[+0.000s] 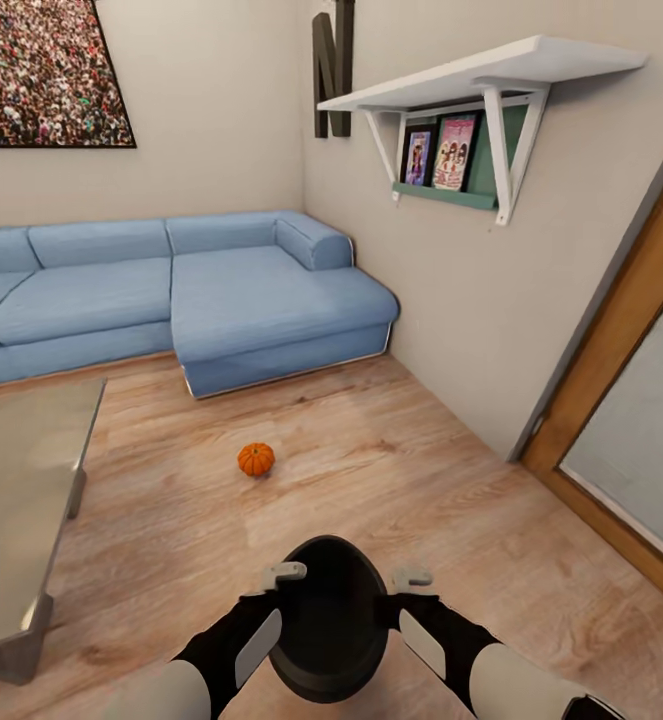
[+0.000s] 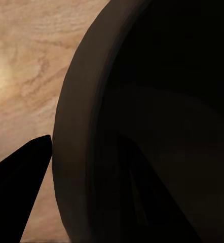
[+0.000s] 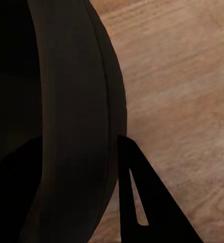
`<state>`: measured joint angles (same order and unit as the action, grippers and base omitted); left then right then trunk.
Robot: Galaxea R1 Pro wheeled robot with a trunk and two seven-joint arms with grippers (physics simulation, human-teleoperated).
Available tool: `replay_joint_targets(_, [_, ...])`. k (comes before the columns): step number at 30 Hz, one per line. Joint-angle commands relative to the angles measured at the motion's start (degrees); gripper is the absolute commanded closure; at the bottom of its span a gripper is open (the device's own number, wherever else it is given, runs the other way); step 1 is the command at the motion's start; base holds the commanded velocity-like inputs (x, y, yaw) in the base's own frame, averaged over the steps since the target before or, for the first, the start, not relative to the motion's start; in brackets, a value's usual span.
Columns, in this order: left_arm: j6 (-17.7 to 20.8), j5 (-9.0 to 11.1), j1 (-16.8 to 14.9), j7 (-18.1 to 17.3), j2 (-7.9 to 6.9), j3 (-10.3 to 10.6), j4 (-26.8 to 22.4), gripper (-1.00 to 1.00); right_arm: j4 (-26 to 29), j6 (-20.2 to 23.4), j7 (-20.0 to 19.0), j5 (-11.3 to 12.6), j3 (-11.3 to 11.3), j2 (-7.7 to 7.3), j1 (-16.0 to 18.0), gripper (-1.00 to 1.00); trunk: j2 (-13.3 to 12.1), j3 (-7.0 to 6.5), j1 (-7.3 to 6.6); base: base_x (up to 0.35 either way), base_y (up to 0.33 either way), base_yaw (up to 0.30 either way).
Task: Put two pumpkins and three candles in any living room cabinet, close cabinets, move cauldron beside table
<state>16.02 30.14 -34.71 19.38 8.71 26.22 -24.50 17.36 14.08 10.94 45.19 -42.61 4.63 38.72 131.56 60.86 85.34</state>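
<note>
Living room, wood floor. Left pincer point(image 1: 289, 572) and right pincer point(image 1: 412, 577) each clamp cauldron point(image 1: 328, 620) rim. Carry level toward coffee table point(image 1: 21, 470) at left; avoid pumpkin point(image 1: 256, 459).

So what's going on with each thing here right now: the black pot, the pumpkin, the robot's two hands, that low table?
cauldron: upright, mouth open, held by the rim between both grippers.
left gripper: shut on the cauldron's rim, one finger inside, one outside.
right gripper: shut on the opposite rim, gripping the same way.
pumpkin: loose on the wood floor, untouched, ahead of the cauldron.
coffee table: standing on the robot's left, apart from the cauldron.
</note>
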Motion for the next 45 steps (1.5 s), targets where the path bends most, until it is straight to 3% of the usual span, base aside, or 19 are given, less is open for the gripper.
replay_joint_targets(1, [0.0,2.1,0.0,0.5,0.51,0.3,-0.1,1.00,1.6,0.0,0.2,0.2,-0.3,-0.01,0.0,1.00,0.0,0.04,-0.05,-0.338,0.000,0.015])
replay_joint_targets(9, [0.0,2.1,0.0,0.5,0.51,0.3,-0.1,1.00,1.6,-0.2,0.2,0.2,-0.3,0.00,0.0,1.00,0.0,0.04,-0.05,-0.338,0.000,0.002])
replay_joint_targets(18, [0.0,2.1,0.0,0.5,0.43,0.3,-0.1,1.00,1.6,-0.4,0.2,0.2,-0.4,-0.05,0.0,1.00,0.0,0.04,-0.05,-0.106,0.004,0.000])
replay_joint_targets(29, [0.0,2.1,0.0,0.5,0.43,0.3,-0.1,1.00,1.6,-0.3,0.4,-0.1,-0.3,0.03,0.0,1.00,0.0,0.04,-0.05,-0.281,0.164,0.000])
replay_joint_targets(42, [0.0,2.3,0.0,0.5,0.43,0.3,-0.2,1.00,1.6,-0.3,0.5,-0.3,-0.4,0.03,0.0,1.00,0.0,0.04,-0.05,-0.044,0.238,0.102])
replay_joint_targets(45, [0.0,2.3,-0.1,0.5,0.43,0.3,-0.2,1.00,1.6,-0.3,0.6,-1.5,-0.4,0.03,0.0,1.00,0.0,0.04,-0.05,0.000,0.016,0.269])
